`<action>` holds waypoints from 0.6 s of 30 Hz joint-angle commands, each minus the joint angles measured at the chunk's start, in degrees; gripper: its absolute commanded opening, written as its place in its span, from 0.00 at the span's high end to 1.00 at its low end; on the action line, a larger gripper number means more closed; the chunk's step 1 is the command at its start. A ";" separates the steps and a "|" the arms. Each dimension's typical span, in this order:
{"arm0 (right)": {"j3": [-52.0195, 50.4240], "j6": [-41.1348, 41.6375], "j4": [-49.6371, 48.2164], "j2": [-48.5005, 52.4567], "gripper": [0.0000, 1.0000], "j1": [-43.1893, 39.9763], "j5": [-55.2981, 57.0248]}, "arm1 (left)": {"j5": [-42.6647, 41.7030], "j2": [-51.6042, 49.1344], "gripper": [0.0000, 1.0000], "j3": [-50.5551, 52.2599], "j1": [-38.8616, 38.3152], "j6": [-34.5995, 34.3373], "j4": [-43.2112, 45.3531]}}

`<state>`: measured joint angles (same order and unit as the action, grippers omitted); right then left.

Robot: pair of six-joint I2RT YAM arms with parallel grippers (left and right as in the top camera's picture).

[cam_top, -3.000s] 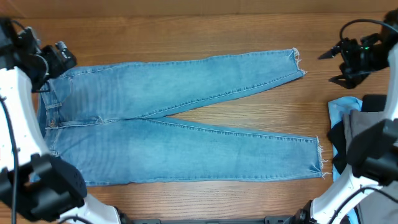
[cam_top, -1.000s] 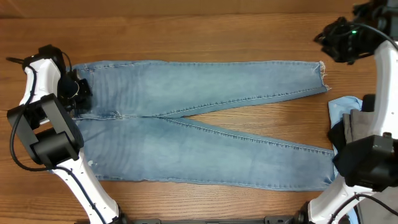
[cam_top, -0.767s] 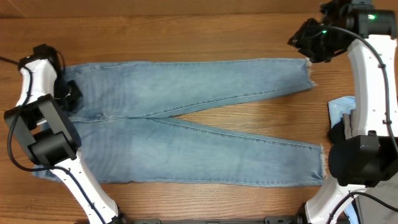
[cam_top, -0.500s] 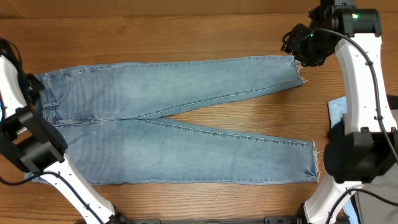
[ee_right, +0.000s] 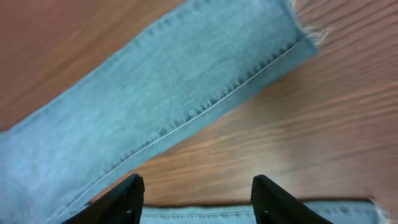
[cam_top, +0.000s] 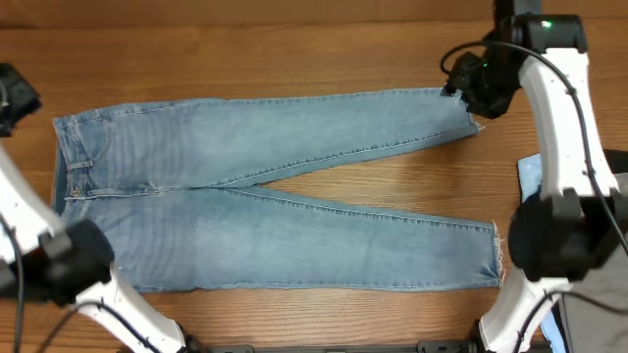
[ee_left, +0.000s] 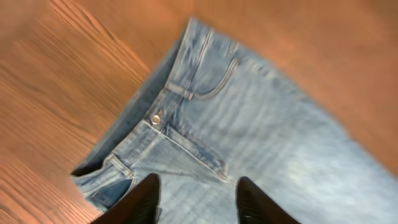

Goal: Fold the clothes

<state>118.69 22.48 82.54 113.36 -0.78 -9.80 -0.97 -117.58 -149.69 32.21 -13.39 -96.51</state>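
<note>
- Two grippers: left gripper (ee_left: 196,198) spread, empty, over the waistband (ee_left: 163,93); right gripper (ee_right: 198,198) spread, empty, near one leg's hem (ee_right: 303,32).
- One pair of jeans (cam_top: 275,196): flat on the table (cam_top: 294,49), legs splayed.
- Folds made: apparently none; all left to do.

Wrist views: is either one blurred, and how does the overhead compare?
Left wrist: motion-soft toward the right, table grain at left clear, and the button on the jeans still reads. Right wrist: wood grain streaked, frayed hem smeared. Overhead: sharp, evenly lit, no glare on the wood.
</note>
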 commanded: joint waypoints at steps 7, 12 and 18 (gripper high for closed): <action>0.72 0.81 6.45 -23.63 0.34 -0.31 1.33 | -4.59 23.39 0.30 6.34 2.64 3.93 -0.31; 0.72 1.79 14.56 -29.03 0.34 -0.31 0.98 | -9.92 34.84 0.27 23.37 2.43 7.21 -0.28; -3.61 7.85 14.51 -36.89 0.26 1.09 3.89 | -4.09 42.23 0.16 38.12 -4.52 3.43 -0.28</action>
<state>117.12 26.39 97.06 80.86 -0.21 -8.88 -8.60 -78.50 -117.27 31.07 -7.86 -96.47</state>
